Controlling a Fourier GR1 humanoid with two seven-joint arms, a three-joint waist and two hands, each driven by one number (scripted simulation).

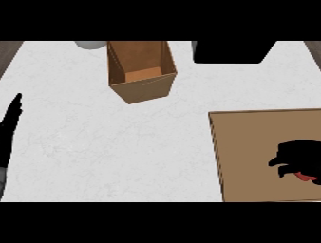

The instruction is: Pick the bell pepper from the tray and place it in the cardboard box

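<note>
Right hand curled over red bell pepper (mostly hidden) on tray, left hand open.

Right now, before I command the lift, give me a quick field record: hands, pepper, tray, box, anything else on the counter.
right hand: over the tray, fingers curled round the bell pepper
bell pepper: red, mostly hidden under the hand, only a sliver shows
tray: brown, at the counter's right side
cardboard box: open top, at the far middle of the counter, nothing seen inside
left hand: open, resting at the left edge
other: dark block far right of the box; grey object far left of it
</note>
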